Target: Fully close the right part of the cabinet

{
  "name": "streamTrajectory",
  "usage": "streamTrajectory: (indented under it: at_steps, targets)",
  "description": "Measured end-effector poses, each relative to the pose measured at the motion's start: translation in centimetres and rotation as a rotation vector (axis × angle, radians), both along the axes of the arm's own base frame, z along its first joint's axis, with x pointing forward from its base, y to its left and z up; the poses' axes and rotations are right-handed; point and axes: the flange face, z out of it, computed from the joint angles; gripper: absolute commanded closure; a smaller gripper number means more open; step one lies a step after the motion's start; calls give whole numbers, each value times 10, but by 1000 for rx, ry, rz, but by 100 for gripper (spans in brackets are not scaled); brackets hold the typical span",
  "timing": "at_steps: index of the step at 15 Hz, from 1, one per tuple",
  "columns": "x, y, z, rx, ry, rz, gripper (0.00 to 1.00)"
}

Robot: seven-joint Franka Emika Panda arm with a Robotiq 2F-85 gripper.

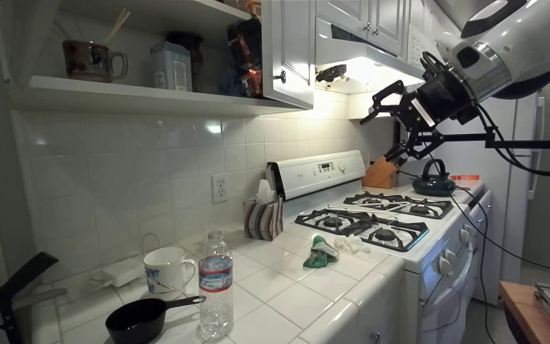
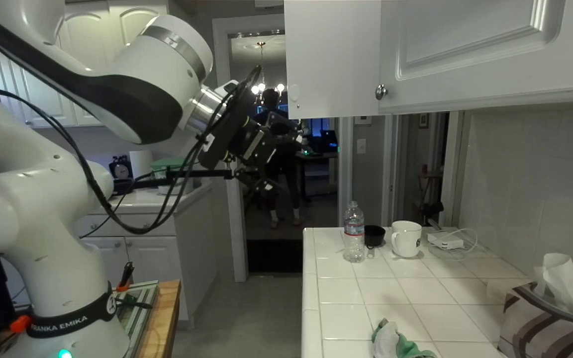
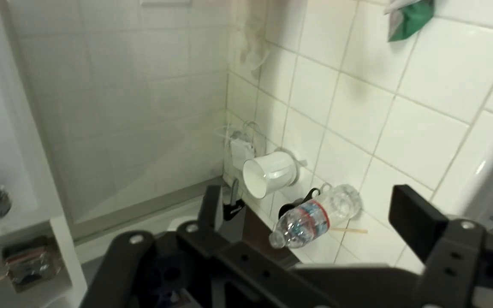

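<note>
The wall-hung white cabinet (image 1: 160, 101) is open on its left side. Its right door (image 1: 297, 45), white with a framed recessed panel, stands upright across the right side, metal knob (image 2: 381, 92) at its lower left corner; flush or slightly ajar, I cannot tell.

hood (image 1: 368, 57): bright underneath | tiles (image 1: 174, 153): glare | doorway (image 2: 319, 214): dim | wrist view: soft

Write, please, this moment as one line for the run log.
task: close right door; door state: nearly or fully closed, cannot tell which; claw: open, holding nothing, apart from door; left door: open
</note>
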Motion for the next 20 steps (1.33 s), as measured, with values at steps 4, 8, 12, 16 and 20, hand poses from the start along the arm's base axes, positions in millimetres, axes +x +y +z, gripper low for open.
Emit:
streamTrajectory:
  at_steps: [4, 8, 12, 16, 20]
  targets:
    - [-19, -25, -19, 107, 139, -157, 0]
    - [-26, -24, -10, 280, 210, -316, 0]
    - [-26, -18, 38, 438, 143, -448, 0]
    - [-19, -17, 99, 568, -8, -554, 0]
    - [-3, -16, 157, 665, -198, -614, 0]
